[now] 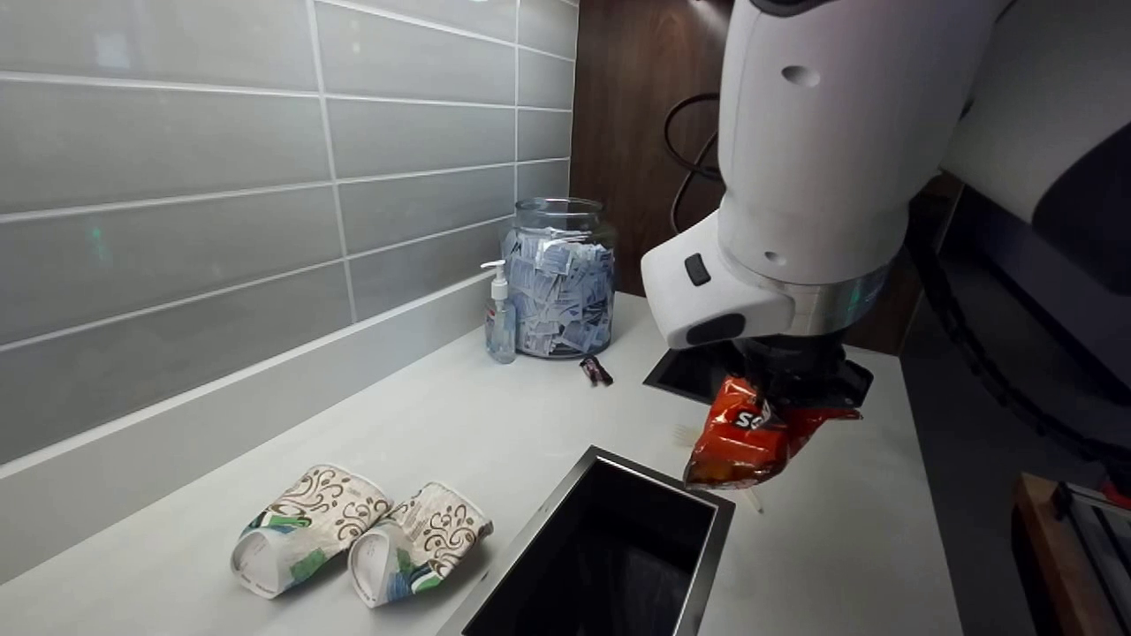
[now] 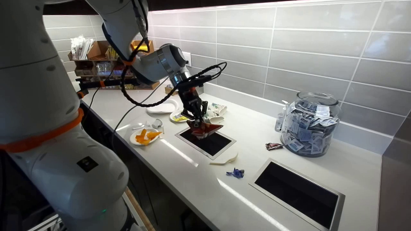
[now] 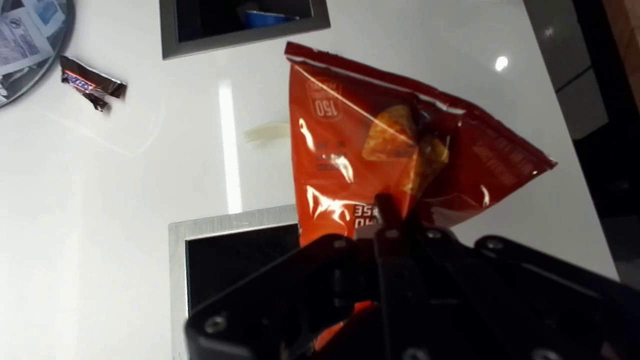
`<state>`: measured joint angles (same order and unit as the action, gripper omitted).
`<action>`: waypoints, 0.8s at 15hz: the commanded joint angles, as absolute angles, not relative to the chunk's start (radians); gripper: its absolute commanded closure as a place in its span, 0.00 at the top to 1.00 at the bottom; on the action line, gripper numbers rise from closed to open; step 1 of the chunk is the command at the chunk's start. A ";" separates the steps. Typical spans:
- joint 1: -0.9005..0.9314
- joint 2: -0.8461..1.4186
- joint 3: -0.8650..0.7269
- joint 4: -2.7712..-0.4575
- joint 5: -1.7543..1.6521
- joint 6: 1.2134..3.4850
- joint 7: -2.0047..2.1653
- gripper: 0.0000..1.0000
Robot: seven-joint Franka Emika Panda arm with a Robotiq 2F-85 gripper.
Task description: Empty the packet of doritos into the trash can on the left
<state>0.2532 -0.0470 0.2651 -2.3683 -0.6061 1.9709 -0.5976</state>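
Wrist view: pincer (image 3: pixel 394 216) gripping red packet (image 3: pixel 345 140); metal-rimmed opening (image 3: pixel 235 224) partly hidden behind.

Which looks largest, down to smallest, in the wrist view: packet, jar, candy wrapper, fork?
By visible area, largest first:
1. Packet
2. Jar, cut off by the picture edge
3. Candy wrapper
4. Fork, partly hidden behind the packet
The packet is nearest the camera, so true sizes may rank differently.
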 commanded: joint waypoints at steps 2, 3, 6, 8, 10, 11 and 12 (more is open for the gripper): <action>0.288 0.012 0.299 -2.302 -0.768 1.835 -0.625 0.00; 0.293 0.018 0.303 -2.295 -0.791 1.819 -0.632 0.00; 0.302 0.030 0.311 -2.287 -0.845 1.799 -0.644 0.00; 0.310 0.042 0.317 -2.279 -0.885 1.778 -0.657 0.00; 0.319 0.059 0.325 -2.270 -0.932 1.732 -0.653 0.00; 0.322 0.066 0.329 -2.269 -0.952 1.720 -0.653 0.00; 0.325 0.073 0.331 -2.267 -0.963 1.712 -0.653 0.00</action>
<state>0.3093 0.0345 0.3200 -2.2902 -0.9056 1.7669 -0.6475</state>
